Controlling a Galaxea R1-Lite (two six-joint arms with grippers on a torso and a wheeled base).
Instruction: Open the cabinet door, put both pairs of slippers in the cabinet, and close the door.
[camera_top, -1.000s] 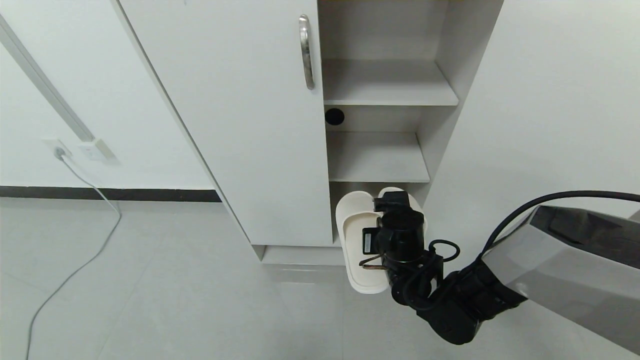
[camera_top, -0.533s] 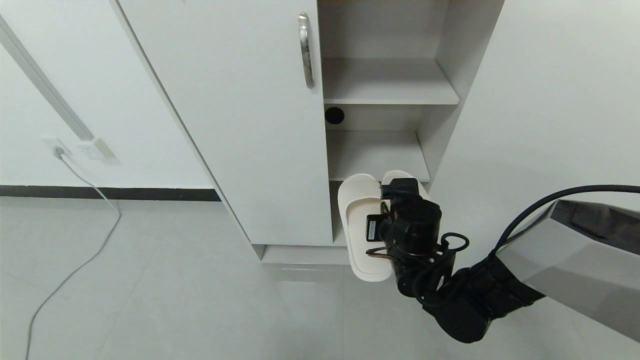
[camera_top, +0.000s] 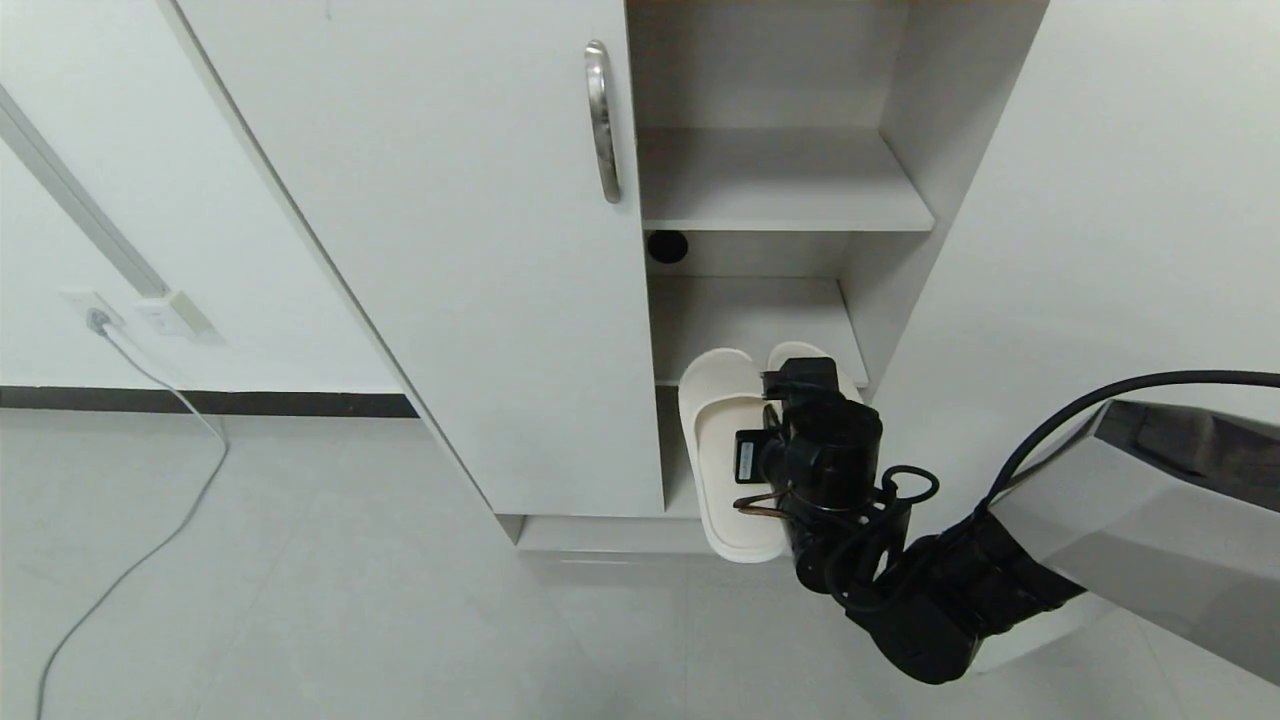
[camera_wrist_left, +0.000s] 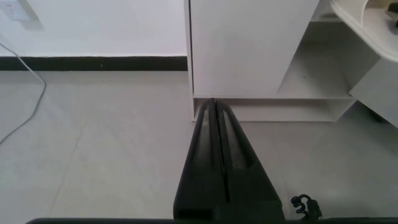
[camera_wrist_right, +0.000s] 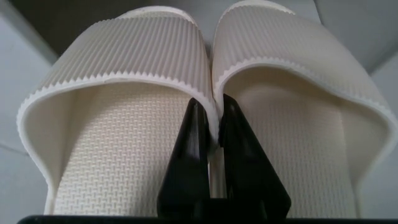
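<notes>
"Two slippers (camera_top: 722, 450) in one pinch?"
"Yes. The right gripper (camera_wrist_right: 212, 115) clamps their inner edges together so the pair moves as one (toes toward the cabinet (camera_top: 780, 180)). They hang just before its lower shelves (camera_top: 750, 320), and the door (camera_top: 450, 250) stands wide."
"And the left gripper (camera_wrist_left: 216, 112)?"
"Closed on nothing, low over the floor (camera_wrist_left: 93, 137), out of the way, I'd guess."

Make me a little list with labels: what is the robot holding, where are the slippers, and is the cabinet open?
Holding: right gripper pinches a pair of white slippers by their inner edges.
Slippers: in the air before the cabinet's open right side, toes towards it.
Cabinet: left door shut.
Other arm: left gripper shut, holding nothing, above the floor.
</notes>
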